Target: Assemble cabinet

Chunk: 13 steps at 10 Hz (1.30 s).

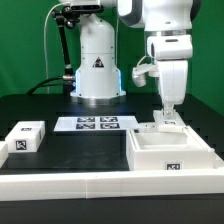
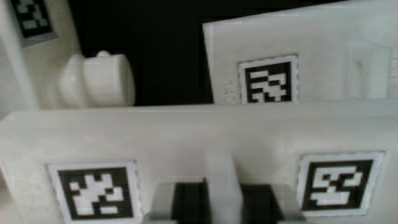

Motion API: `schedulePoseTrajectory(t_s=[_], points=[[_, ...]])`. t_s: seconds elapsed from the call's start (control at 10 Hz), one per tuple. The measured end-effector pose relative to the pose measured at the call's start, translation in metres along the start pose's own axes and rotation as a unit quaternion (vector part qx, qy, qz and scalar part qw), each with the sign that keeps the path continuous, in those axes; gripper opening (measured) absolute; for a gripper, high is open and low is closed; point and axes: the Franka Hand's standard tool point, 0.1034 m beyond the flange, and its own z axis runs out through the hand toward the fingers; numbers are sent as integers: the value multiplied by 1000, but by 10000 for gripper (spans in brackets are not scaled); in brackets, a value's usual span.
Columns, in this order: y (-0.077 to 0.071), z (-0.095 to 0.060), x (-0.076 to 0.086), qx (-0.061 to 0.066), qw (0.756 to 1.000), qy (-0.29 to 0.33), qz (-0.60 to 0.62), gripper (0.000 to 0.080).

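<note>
Tool (image 1: 168, 114) over the cabinet (image 1: 150, 160) — white open box, black-and-white tags

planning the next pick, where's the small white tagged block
The small white tagged block lies at the exterior view's left, beside the marker board, far from the cabinet.

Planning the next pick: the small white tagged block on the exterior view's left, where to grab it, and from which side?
Come straight down on the small white block and pinch its two opposite side walls. It lies flat on the table, apart from the other parts, and its sides look flat and parallel, so a top-down pinch should seat well.
</note>
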Motion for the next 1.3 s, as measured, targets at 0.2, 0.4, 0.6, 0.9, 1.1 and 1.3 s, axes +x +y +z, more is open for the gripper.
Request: schedulePoseTrajectory(t_s=[0.2, 0.4, 0.6, 0.9, 1.1, 1.3], points=[[1, 0, -3, -1, 1000, 1, -19, 70], [1, 0, -3, -1, 1000, 1, -19, 70], [6, -1, -5, -1, 1000, 0, -26, 70], [33, -1, -3, -6, 1000, 6, -22, 70], [50, -2, -3, -14, 1000, 12, -24, 70], [50, -2, -3, -14, 1000, 12, -23, 70]])
